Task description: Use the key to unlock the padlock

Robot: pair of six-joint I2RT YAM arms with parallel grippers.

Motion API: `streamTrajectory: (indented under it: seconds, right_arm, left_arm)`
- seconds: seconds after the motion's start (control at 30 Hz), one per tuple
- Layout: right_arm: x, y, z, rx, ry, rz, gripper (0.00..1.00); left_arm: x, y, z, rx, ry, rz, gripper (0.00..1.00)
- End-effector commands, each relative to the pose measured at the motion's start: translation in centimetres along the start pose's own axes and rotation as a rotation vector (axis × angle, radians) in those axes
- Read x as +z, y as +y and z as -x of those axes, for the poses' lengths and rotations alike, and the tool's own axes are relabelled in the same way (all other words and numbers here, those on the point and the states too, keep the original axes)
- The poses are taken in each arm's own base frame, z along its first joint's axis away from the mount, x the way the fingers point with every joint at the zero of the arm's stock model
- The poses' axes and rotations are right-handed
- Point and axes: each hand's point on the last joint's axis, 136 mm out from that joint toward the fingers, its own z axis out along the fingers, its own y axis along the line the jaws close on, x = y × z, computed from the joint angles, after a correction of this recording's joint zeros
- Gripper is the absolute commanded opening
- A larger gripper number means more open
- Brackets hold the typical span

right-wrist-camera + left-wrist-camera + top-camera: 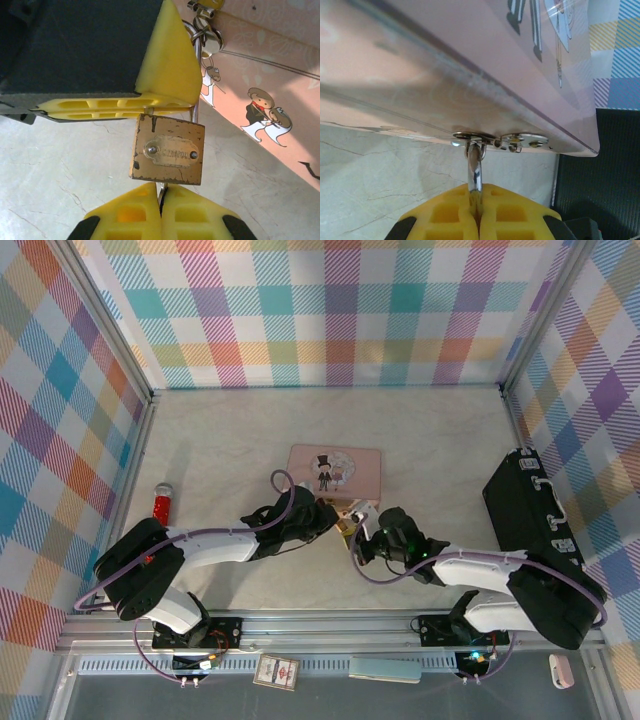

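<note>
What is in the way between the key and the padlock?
Nothing visible. The right end effector pinches the key right under the padlock, touching its bottom edge. The left end effector holds the padlock's loop beside the pink tin.

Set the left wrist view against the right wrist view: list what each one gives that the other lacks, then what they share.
Left wrist: the black case beyond the pink tin, and the hasp up close. Right wrist: the padlock's brass body, and the right gripper shut on the key beneath it. Both: the left gripper shut on the shackle, the tin, the table.
</note>
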Motion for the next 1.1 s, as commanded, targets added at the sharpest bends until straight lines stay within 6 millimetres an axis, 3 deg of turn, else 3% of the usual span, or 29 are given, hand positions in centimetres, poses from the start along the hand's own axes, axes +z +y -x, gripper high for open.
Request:
streamTrajectory:
  seconds: [0.0,0.27,0.67,0.83,1.07]
  right_arm:
    - [-0.5,1.6,2.4,0.07,-0.07,0.084,0.0]
    - [-0.4,1.0,2.1,0.202,-0.045,0.108,0.0]
    - [-0.2,-0.1,0.5,0.399,0.086,0.08,0.0]
    - [0.3,-0.3,-0.4,0.508,0.139,0.091,0.0]
    - [0.8,-1.2,-2.2,0.67,0.205,0.025,0.0]
  left_arm:
    - [-0.4,-2.8,0.5,0.047,-0.017,-0.09,0.01]
    - [-0.3,-1.2,1.3,0.056,-0.041,-0.029,0.2]
    - [-2.3,0.9,3.6,0.111,-0.12,0.075,0.45]
    - [-3.9,0.9,4.7,0.172,-0.156,0.114,0.48]
    - [-7.9,-0.1,8.4,0.39,-0.245,0.258,0.62]
